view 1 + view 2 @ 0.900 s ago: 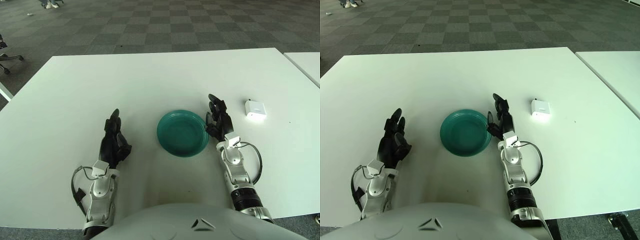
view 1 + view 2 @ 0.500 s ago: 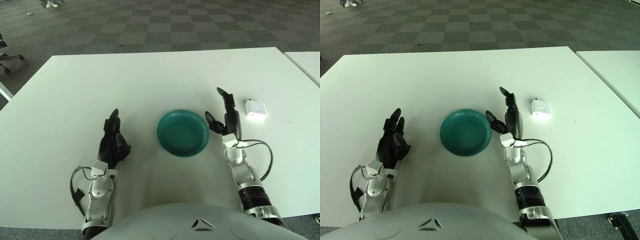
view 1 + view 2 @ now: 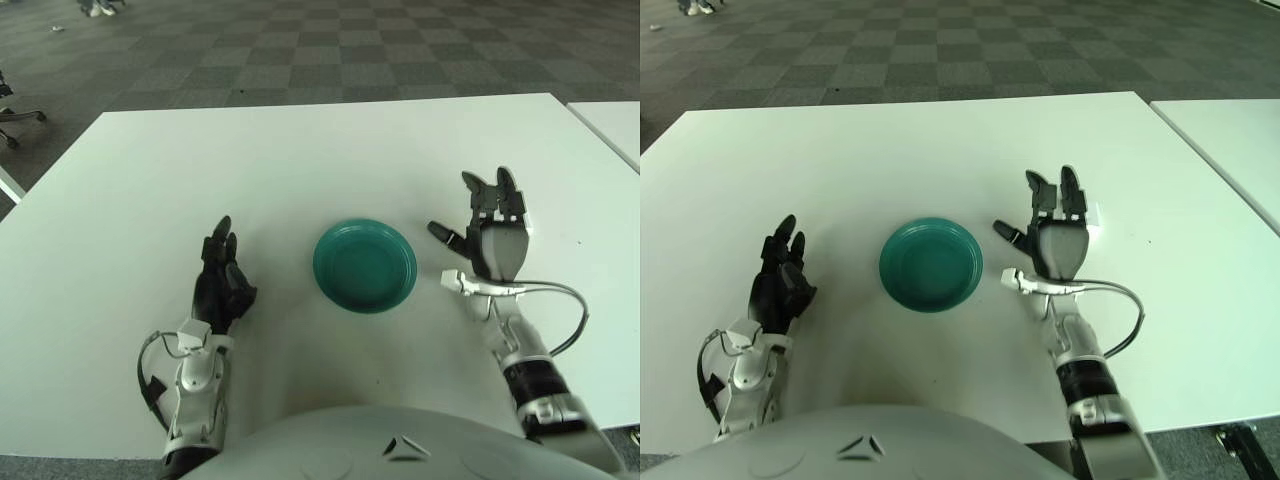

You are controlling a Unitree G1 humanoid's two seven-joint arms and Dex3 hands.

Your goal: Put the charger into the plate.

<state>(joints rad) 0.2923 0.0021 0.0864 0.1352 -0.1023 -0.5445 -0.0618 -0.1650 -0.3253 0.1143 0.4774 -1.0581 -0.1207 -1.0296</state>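
Closest to me is my own body, a pale rounded bulge along the bottom edge, and both forearms reach out from it over the white table (image 3: 300, 150). My left hand (image 3: 222, 285) sits off to the left, well clear of everything, fingers loose and pointing away from me, holding nothing. In the middle of the table is the green plate (image 3: 364, 265), round and shallow, with nothing in it. My right hand (image 3: 491, 235) is up just to the right of the plate, palm side facing away from me, the thumb poking out toward the plate and the other two fingers (image 3: 506, 190) spread and pointing up, so it's fully released, not gripping anything. A grey cable (image 3: 555, 310) loops off that wrist to the right. The charger (image 3: 1094, 214) is pretty much hidden behind my right hand, only a sliver of its white edge peeks out past the fingers in the right eye view, and I can't tell if the hand touches it. It's on the table to the right of the plate, not in it. Past the far table edge is grey checkered carpet (image 3: 330, 45)
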